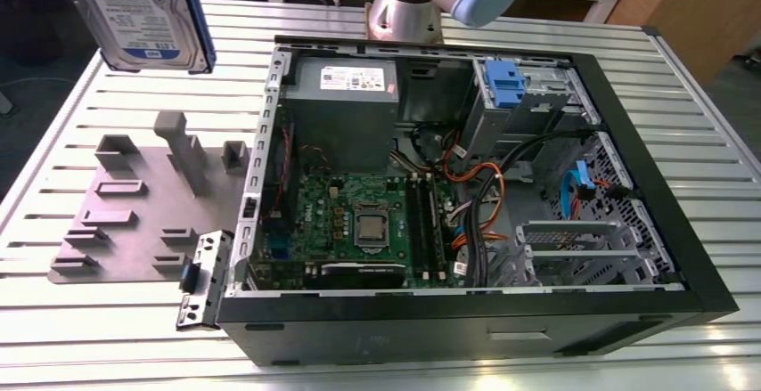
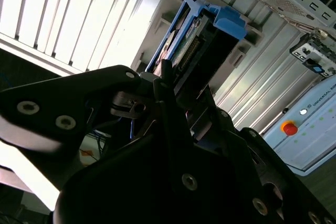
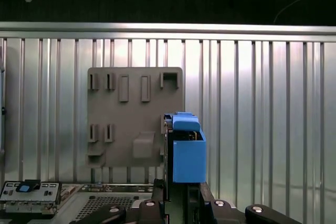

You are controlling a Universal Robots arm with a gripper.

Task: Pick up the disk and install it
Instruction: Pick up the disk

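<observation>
We count one disk [image 1: 141, 12], hanging in the air over the slatted table [image 1: 71, 106] at the exterior view's far left. One gripper [image 3: 177, 196] has it: in the first wrist view the fingers are closed tight against the drive's two faces. One grey fixture plate [image 1: 143, 222] lies on the table. To the exterior view's right lies one open computer case [image 1: 672, 231], with one blue clip [image 1: 504, 84] in its far bay.

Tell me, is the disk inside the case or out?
Out: the disk hangs in the air over the table, to the exterior view's left of the open case.
</observation>
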